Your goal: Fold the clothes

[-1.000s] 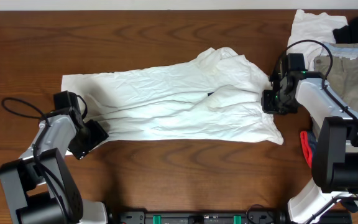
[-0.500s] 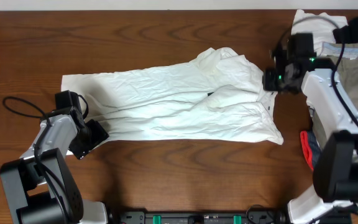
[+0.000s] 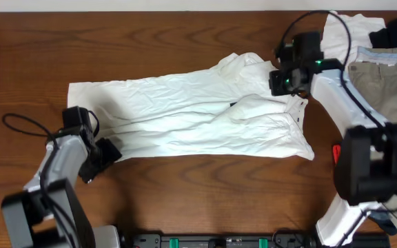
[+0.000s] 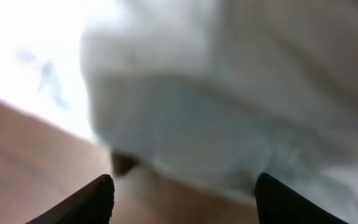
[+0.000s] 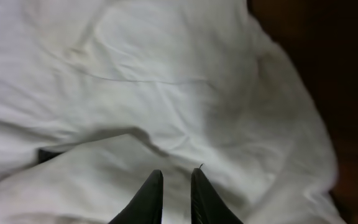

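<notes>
Two end effectors are placed at opposite ends of the white garment [image 3: 185, 117]. The left end effector [image 4: 184, 185] has its jaws spread wide at the garment's lower left edge, low over the bench [image 3: 185, 41]. The hem lies just ahead of its fingertips, blurred, and no cloth is seen clamped. The right end effector [image 5: 176, 180] is nearly closed, with only a thin slit left between its fingers. It is poised over the rumpled upper right part of the garment, near the small dark label [image 5: 48, 154], and nothing is seen pinched. The garment is spread crosswise on the bench, wrinkled, with a bunched hump toward its right end. Several failures may be expected from here. If the left jaws were closed too shallowly, the thin hem could slip out or only one layer be caught. If the right fingers were lowered without being opened, the cloth would probably be pushed into deeper creases, not grasped. A fold drawn over the hump would likely come out lopsided. The khaki trousers [image 3: 384, 83] lie just beside the right arm and could be disturbed by a wide swing.
</notes>
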Robot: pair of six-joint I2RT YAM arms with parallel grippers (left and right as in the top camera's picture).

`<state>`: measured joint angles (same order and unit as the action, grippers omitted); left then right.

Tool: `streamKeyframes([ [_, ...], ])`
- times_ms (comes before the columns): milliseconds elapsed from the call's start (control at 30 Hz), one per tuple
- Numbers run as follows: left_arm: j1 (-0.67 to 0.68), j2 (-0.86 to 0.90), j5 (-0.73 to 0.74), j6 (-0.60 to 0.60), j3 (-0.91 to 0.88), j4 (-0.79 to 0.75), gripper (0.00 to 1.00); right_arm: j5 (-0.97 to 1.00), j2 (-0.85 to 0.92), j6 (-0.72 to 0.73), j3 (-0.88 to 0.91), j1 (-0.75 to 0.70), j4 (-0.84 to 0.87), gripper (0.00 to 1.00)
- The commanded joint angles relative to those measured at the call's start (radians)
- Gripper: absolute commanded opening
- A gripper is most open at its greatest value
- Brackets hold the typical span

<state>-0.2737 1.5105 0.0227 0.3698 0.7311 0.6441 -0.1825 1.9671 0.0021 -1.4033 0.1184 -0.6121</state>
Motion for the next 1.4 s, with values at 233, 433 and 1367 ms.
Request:
streamKeyframes([
  [233,0.0,-0.275,-0.042,0.009,-0.006,-0.009,0.79,0.018,0.119,-0.017,0.002,0.006,0.025,0.15],
  [433,0.0,-0.296,-0.042,0.009,-0.006,-0.017,0.82,0.101,0.174,0.008,0.002,-0.003,-0.013,0.16],
  [1367,0.09,-0.198,0.063,-0.091,0.186,-0.126,0.98,0.266,0.029,0.237,0.004,-0.14,-0.356,0.01],
])
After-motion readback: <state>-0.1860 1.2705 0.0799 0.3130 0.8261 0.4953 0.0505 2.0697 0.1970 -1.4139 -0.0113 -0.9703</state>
